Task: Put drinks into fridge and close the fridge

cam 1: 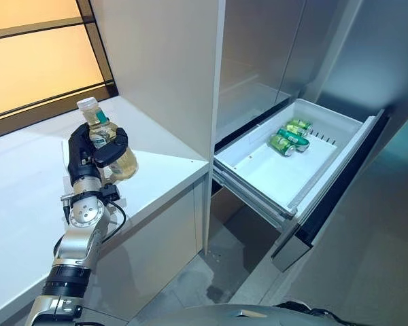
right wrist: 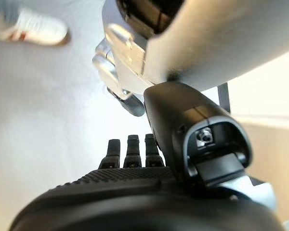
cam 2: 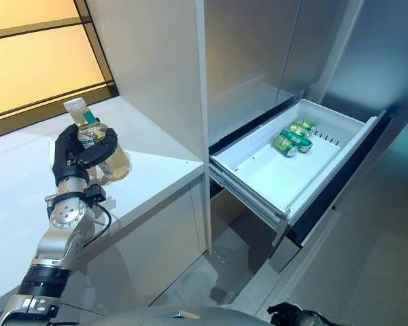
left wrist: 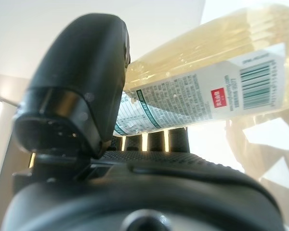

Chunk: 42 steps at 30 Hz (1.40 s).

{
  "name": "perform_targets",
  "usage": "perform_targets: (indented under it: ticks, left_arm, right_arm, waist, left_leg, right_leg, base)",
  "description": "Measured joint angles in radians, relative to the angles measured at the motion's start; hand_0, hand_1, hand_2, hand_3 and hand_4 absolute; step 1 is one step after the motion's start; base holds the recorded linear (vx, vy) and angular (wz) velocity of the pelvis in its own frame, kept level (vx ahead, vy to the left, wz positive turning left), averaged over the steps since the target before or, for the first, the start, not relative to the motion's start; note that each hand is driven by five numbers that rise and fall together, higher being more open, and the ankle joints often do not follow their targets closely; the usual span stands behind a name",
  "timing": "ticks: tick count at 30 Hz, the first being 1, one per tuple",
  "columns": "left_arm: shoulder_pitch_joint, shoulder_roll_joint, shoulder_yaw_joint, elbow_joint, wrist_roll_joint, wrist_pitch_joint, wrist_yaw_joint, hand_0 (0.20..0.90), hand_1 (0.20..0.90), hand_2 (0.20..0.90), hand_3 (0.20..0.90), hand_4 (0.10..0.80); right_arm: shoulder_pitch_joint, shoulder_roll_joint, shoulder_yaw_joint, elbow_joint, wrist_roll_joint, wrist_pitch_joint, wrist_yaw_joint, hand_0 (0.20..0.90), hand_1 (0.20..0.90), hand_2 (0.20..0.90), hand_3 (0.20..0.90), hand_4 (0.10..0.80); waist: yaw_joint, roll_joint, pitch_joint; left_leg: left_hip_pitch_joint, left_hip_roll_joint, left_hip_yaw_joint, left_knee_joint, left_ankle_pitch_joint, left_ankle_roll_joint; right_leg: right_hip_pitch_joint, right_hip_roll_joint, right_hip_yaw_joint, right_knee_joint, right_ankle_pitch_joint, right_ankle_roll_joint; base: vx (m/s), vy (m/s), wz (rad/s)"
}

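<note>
My left hand (cam 1: 88, 153) is shut on a clear bottle (cam 1: 124, 163) of pale yellow drink with a white cap. It holds the bottle upright, just above the white counter (cam 1: 163, 173). In the left wrist view the thumb (left wrist: 77, 86) and fingers wrap the labelled bottle (left wrist: 207, 62). The fridge's white drawer (cam 1: 258, 173) is pulled out to the right of the counter. Green cans (cam 1: 289, 138) lie at its far end. My right hand (right wrist: 135, 192) shows in the right wrist view, fingers straight and empty, over the floor.
A tall grey cabinet panel (cam 1: 163, 61) stands between the counter and the open fridge compartment (cam 1: 258, 61). The drawer's dark front (cam 1: 326, 204) juts out over the floor. A window (cam 1: 34, 61) runs behind the counter. A person's shoe (right wrist: 33, 29) is on the floor.
</note>
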Motion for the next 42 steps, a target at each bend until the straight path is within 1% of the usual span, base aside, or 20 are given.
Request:
perform_targets:
  ticks: [2, 5, 7, 8, 12, 13, 15, 16, 21, 26, 28, 31, 33, 38, 40, 42]
  left_arm:
    - [0.000, 0.000, 0.000, -0.010, 0.000, 0.000, -0.002, 0.300, 0.300, 0.300, 0.200, 0.100]
    - [0.000, 0.000, 0.000, -0.019, 0.000, -0.003, -0.007, 0.300, 0.300, 0.300, 0.200, 0.100]
    - [0.000, 0.000, -0.006, -0.023, 0.000, -0.004, -0.009, 0.300, 0.300, 0.300, 0.200, 0.100]
    - [0.000, 0.000, -0.013, -0.024, 0.000, -0.011, -0.010, 0.300, 0.300, 0.300, 0.200, 0.100]
    - [0.000, 0.000, -0.038, -0.048, 0.000, -0.029, -0.013, 0.300, 0.300, 0.300, 0.200, 0.100]
    - [0.000, 0.000, -0.040, -0.053, 0.000, -0.039, -0.015, 0.300, 0.300, 0.300, 0.200, 0.100]
    - [0.000, 0.000, -0.046, -0.053, 0.000, -0.058, -0.014, 0.300, 0.300, 0.300, 0.200, 0.100]
    - [0.000, 0.001, -0.046, -0.053, 0.000, -0.060, -0.013, 0.300, 0.300, 0.300, 0.200, 0.100]
    - [-0.004, 0.002, -0.052, -0.057, -0.022, -0.061, -0.007, 0.300, 0.300, 0.300, 0.200, 0.100]
    - [-0.004, 0.002, -0.074, -0.095, -0.022, -0.061, 0.005, 0.300, 0.300, 0.300, 0.200, 0.100]
    - [-0.004, 0.002, -0.080, -0.115, -0.022, -0.061, 0.005, 0.300, 0.300, 0.300, 0.200, 0.100]
    - [-0.004, 0.002, -0.084, -0.131, -0.021, -0.061, 0.004, 0.300, 0.300, 0.300, 0.200, 0.100]
    - [-0.004, 0.002, -0.086, -0.141, -0.021, -0.061, -0.001, 0.300, 0.300, 0.300, 0.200, 0.100]
    - [-0.004, 0.002, -0.097, -0.150, -0.020, -0.063, -0.017, 0.300, 0.300, 0.300, 0.200, 0.100]
    - [-0.004, 0.002, -0.104, -0.158, -0.019, -0.063, -0.025, 0.300, 0.300, 0.300, 0.200, 0.100]
    - [-0.004, 0.002, -0.105, -0.163, -0.018, -0.064, -0.036, 0.300, 0.300, 0.300, 0.200, 0.100]
  right_arm:
    - [-0.007, -0.017, 0.034, -0.062, -0.032, 0.001, 0.022, 0.900, 0.900, 0.900, 0.900, 0.800]
    - [-0.034, -0.020, 0.070, -0.144, -0.094, -0.002, 0.043, 0.900, 0.900, 0.900, 0.900, 0.800]
    - [-0.054, -0.004, 0.091, -0.210, -0.126, -0.020, 0.067, 0.900, 0.900, 0.900, 0.900, 0.800]
    - [-0.071, 0.000, 0.126, -0.267, -0.143, -0.029, 0.094, 0.900, 0.900, 0.900, 0.900, 0.800]
    - [-0.094, 0.027, 0.147, -0.365, -0.149, -0.051, 0.133, 0.900, 0.900, 0.900, 0.900, 0.800]
    - [-0.104, 0.030, 0.147, -0.363, -0.154, -0.074, 0.138, 0.900, 0.900, 0.900, 0.900, 0.800]
    - [-0.115, 0.035, 0.147, -0.303, -0.194, -0.165, 0.115, 0.900, 0.900, 0.900, 0.900, 0.800]
    - [-0.116, 0.034, 0.160, -0.287, -0.221, -0.180, 0.102, 0.900, 0.900, 0.900, 0.900, 0.800]
    - [-0.121, 0.021, 0.267, -0.315, -0.282, -0.185, 0.067, 0.900, 0.900, 0.900, 0.900, 0.800]
    - [-0.133, 0.009, 0.286, -0.464, -0.280, -0.170, 0.061, 0.900, 0.900, 0.900, 0.900, 0.800]
    - [-0.154, -0.017, 0.291, -0.569, -0.272, -0.165, 0.080, 0.900, 0.900, 0.900, 0.900, 0.800]
    - [-0.188, -0.029, 0.292, -0.644, -0.251, -0.165, 0.113, 0.900, 0.900, 0.900, 0.900, 0.800]
    - [-0.206, -0.061, 0.294, -0.735, -0.238, -0.157, 0.164, 0.900, 0.900, 0.900, 0.900, 0.800]
    - [-0.265, -0.114, 0.293, -0.861, -0.158, -0.156, 0.274, 0.900, 0.900, 0.900, 0.900, 0.800]
    - [-0.293, -0.138, 0.293, -0.921, -0.095, -0.156, 0.330, 0.900, 0.900, 0.900, 0.900, 0.800]
    - [-0.314, -0.144, 0.291, -0.954, -0.045, -0.155, 0.359, 0.900, 0.900, 0.900, 0.900, 0.800]
  waist:
    - [0.008, -0.005, 0.003]
    - [0.021, -0.012, 0.006]
    - [0.025, -0.013, 0.006]
    - [0.029, -0.013, 0.008]
    - [0.048, -0.018, 0.020]
    - [0.047, -0.020, 0.027]
    - [0.049, -0.020, 0.031]
    - [0.050, -0.020, 0.031]
    - [0.055, -0.013, 0.038]
    - [0.059, -0.012, 0.060]
    - [0.059, -0.015, 0.071]
    - [0.059, -0.018, 0.077]
    - [0.061, -0.019, 0.086]
    - [0.062, -0.026, 0.090]
    - [0.062, -0.028, 0.091]
    - [0.062, -0.030, 0.092]
  left_leg:
    - [-0.002, 0.000, -0.007, 0.000, 0.001, -0.001]
    - [-0.002, 0.000, -0.009, 0.000, 0.001, -0.001]
    - [-0.003, -0.002, -0.011, 0.000, 0.001, -0.001]
    - [-0.004, -0.003, -0.012, 0.000, 0.001, -0.001]
    - [-0.009, -0.007, -0.018, 0.001, 0.002, 0.000]
    - [-0.010, -0.012, -0.018, 0.002, 0.004, 0.001]
    - [-0.015, -0.016, -0.019, 0.002, 0.005, 0.002]
    - [-0.017, -0.017, -0.019, 0.002, 0.005, 0.002]
    - [-0.020, -0.015, -0.022, 0.002, 0.005, 0.002]
    - [-0.019, -0.015, -0.024, 0.002, 0.007, 0.001]
    - [-0.019, -0.015, -0.024, 0.002, 0.007, 0.001]
    - [-0.019, -0.015, -0.024, 0.005, 0.007, 0.001]
    - [-0.019, -0.016, -0.022, 0.005, 0.007, 0.001]
    - [-0.017, -0.017, -0.020, 0.005, 0.007, 0.001]
    - [-0.017, -0.016, -0.019, 0.005, 0.007, 0.001]
    - [-0.017, -0.015, -0.018, 0.005, 0.007, 0.001]
  right_leg:
    - [0.000, -0.001, -0.006, 0.000, 0.000, 0.000]
    - [0.000, 0.000, -0.006, 0.000, 0.000, 0.000]
    - [0.001, 0.001, -0.008, 0.000, 0.000, 0.000]
    - [0.000, 0.000, -0.009, 0.000, 0.000, 0.000]
    - [-0.001, -0.002, -0.015, 0.000, 0.000, 0.000]
    - [-0.001, -0.003, -0.017, 0.000, 0.000, 0.000]
    - [-0.003, -0.006, -0.016, 0.000, -0.001, 0.001]
    - [-0.003, -0.007, -0.019, 0.000, -0.001, 0.002]
    - [-0.004, -0.006, -0.028, 0.000, -0.002, 0.002]
    - [-0.003, -0.005, -0.030, 0.000, -0.002, 0.003]
    - [-0.003, -0.006, -0.030, 0.000, -0.002, 0.003]
    - [-0.004, -0.005, -0.029, 0.000, -0.002, 0.003]
    - [-0.004, -0.005, -0.028, 0.000, -0.001, 0.002]
    - [-0.003, -0.006, -0.027, 0.000, -0.001, 0.003]
    - [-0.004, -0.005, -0.027, 0.000, -0.001, 0.003]
    - [-0.004, -0.004, -0.026, 0.000, -0.001, 0.003]
  base:
    - [-0.020, 0.000, 0.08]
    - [-0.007, 0.001, 0.01]
    - [-0.014, 0.003, 0.02]
    - [-0.024, 0.005, 0.03]
    - [-0.033, 0.015, 0.05]
    - [-0.042, 0.056, 0.09]
    - [-0.030, 0.059, 0.07]
    - [-0.023, 0.041, 0.03]
    - [-0.026, 0.014, 0.01]
    - [-0.037, 0.000, 0.01]
    - [-0.016, -0.003, 0.00]
    - [-0.011, -0.001, 0.00]
    - [0.000, 0.000, 0.00]
    - [0.000, 0.000, 0.00]
    - [0.000, 0.000, 0.00]
    - [0.000, 0.000, 0.00]
